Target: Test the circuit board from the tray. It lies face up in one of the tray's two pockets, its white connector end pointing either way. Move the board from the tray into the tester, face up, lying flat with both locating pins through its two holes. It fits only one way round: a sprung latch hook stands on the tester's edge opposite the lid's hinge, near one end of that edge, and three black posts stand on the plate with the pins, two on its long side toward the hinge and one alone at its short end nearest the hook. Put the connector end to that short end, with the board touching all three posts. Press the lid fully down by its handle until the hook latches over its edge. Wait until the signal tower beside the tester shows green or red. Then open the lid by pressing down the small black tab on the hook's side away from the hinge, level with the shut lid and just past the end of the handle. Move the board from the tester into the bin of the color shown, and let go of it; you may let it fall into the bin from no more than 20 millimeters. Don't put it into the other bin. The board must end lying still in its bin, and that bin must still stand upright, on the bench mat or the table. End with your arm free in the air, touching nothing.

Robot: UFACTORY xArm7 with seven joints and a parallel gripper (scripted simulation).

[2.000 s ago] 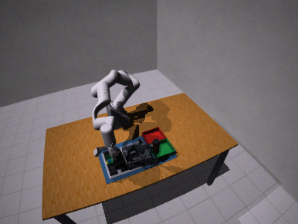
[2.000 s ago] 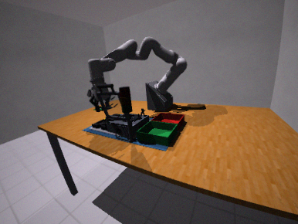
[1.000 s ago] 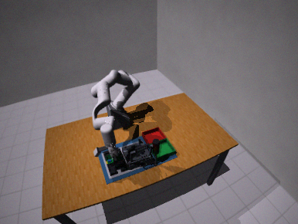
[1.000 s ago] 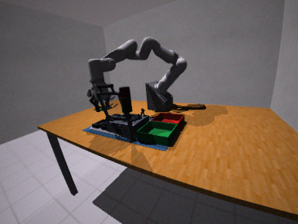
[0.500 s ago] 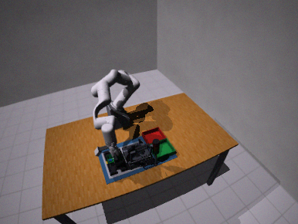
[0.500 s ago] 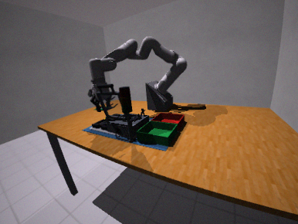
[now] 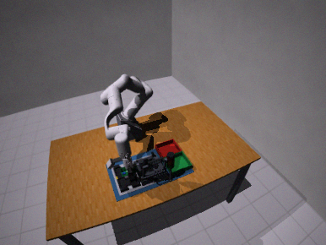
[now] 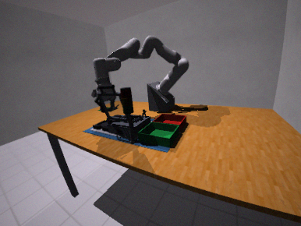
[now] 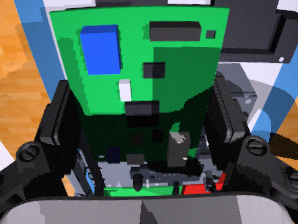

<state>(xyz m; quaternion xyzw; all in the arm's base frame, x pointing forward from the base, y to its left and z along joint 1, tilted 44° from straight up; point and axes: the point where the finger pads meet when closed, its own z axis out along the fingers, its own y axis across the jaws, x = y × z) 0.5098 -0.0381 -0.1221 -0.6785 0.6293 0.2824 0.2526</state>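
Observation:
The green circuit board [image 9: 100, 97] [image 7: 123, 172] is face up between the fingers of my gripper [image 9: 142, 96] [image 8: 110, 106], which is shut on its two long edges. The board hangs above the tray area, with its blue block at the far end in the wrist view; its near half is in shadow. The dark tester [image 7: 149, 166] [image 8: 134, 122] stands beside the tray [image 9: 252, 42]. Its pins, posts and hook are too small to tell. The signal tower [image 7: 170, 159] [image 8: 125, 100] looks dark, with no green or red light to be seen.
The green bin [image 7: 182, 162] [image 8: 160, 134] and the red bin [image 7: 168, 148] [image 8: 171, 120] stand upright past the tester. A blue mat [image 7: 116, 194] lies under the equipment on the wooden table [image 7: 76, 177]. The signal tower rises near the tester and green bin.

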